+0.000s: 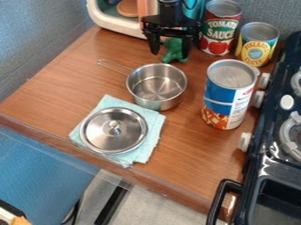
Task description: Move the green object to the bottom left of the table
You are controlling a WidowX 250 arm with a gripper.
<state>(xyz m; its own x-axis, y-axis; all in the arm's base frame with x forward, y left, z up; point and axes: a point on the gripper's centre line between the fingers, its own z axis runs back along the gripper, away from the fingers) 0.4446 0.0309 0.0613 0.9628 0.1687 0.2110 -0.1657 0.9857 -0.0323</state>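
Where wooden counter (59,99) ends, stove (275,151), grey wall (35,35)

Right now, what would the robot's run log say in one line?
gripper open, around green object | place: beyond pot, beside red can | lid: on cloth | move to bottom left: not done

Loving the green on that little toy (174,52) near the top of the frame, right by the all-black gripper (170,51). The counter's (64,88) warm brown with streaky wood grain. Pot (156,83) and lid (101,127) are plain silver, and the cloth (152,143) is pale aqua. Center right I'm seeing a blue and white can (219,96) with an orangey-red pattern low down. Upper right, a yellow and blue can (256,46).
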